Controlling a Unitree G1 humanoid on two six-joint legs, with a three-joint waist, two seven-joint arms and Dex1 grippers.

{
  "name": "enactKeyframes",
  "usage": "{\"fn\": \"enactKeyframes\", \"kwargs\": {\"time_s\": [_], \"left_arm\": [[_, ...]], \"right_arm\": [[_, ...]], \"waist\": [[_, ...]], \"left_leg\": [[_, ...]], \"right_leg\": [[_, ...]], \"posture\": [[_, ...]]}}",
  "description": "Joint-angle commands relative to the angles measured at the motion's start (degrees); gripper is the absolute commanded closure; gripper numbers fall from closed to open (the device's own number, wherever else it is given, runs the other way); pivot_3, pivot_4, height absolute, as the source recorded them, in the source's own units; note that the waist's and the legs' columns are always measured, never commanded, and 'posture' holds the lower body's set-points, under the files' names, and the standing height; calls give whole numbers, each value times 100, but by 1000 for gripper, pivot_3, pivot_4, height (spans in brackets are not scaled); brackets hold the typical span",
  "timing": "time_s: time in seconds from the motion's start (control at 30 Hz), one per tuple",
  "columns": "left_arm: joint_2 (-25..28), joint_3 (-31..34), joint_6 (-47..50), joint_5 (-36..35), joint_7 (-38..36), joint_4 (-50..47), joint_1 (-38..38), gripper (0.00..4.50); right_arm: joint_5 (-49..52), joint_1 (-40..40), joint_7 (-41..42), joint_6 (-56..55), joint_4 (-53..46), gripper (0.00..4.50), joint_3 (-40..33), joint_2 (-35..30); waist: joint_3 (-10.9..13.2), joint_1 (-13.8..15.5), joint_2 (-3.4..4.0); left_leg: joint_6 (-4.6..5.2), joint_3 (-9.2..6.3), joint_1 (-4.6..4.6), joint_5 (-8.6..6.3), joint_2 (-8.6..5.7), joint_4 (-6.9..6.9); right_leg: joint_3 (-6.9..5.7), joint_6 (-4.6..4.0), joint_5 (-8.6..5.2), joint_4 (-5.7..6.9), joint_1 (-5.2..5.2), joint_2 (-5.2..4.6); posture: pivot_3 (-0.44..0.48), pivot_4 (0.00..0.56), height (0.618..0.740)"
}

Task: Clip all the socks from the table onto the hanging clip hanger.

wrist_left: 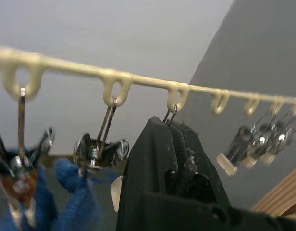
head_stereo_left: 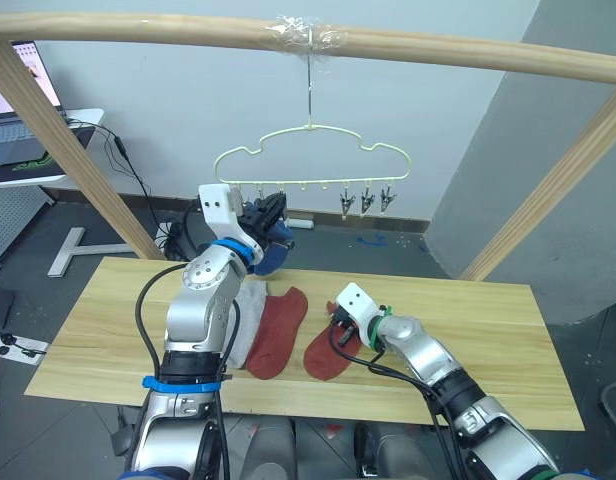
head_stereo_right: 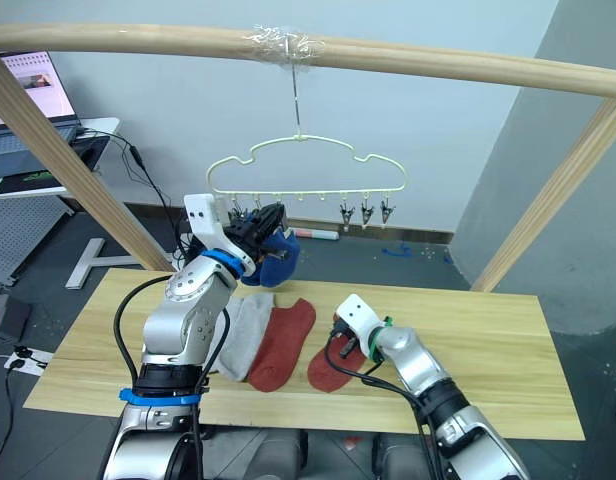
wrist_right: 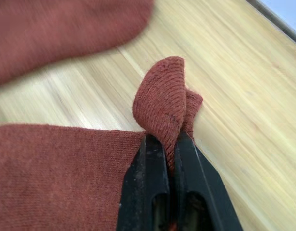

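Right wrist view: right gripper [wrist_right: 173,144] clamped on a pinched fold of the right rust red sock [head_stereo_left: 326,352], a detail the head views hide. Left gripper [wrist_left: 171,144], jaws together, raised at the clip hanger [head_stereo_left: 313,156] beside a blue sock [head_stereo_left: 276,245]. Second red sock [head_stereo_left: 277,330] and grey sock [head_stereo_left: 250,320] lie on the table [head_stereo_left: 488,340]. Laptop [head_stereo_left: 13,100] far left.

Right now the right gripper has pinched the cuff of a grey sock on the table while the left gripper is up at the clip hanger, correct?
Not quite: the sock pinched by the right gripper is a rust red sock, not a grey one, as the right wrist view shows. The rest holds: it lies on the table, and the left gripper is up at the clip hanger.
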Motion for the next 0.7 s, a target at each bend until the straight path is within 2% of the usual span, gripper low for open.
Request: {"fn": "enactKeyframes", "kwargs": {"time_s": [0.03,0.13,0.2,0.47,0.7], "left_arm": [[-36,646,1428,-968,245,252,-168,4500],[-3,1001,2137,-1545,329,332,-324,4500],[-86,1208,2501,-1963,476,241,-421,4500],[-333,1294,2599,-2327,895,13,-395,4500],[-310,1205,2630,-2505,992,-91,-316,4500]], "right_arm": [[-501,-113,55,-643,-1160,4474,127,-405],[-1008,-295,-174,-918,-1786,4474,162,-673],[-1139,-442,-242,-933,-1952,4474,148,-608],[-1320,-957,-390,-945,-1580,4474,167,-36],[-1420,-1110,-474,-1123,-1302,4474,110,98]], "waist": [[1,-37,2],[1,-120,1],[0,-162,0],[-3,-87,-4],[-3,-32,-5]], "left_leg": [[0,-1,0,0,0,0],[0,-3,5,0,0,-6],[0,-8,8,0,2,-11],[-3,-2,2,0,-3,-15],[-3,-2,2,0,-6,-16]], "right_leg": [[0,1,0,0,0,0],[0,1,0,2,-2,2],[-1,1,0,2,-2,5],[-1,0,-1,-5,-2,-6],[-2,0,-1,-5,-2,-9]], "posture": [[286,184,740],[279,177,740],[279,176,740],[282,161,740],[292,156,740]]}}
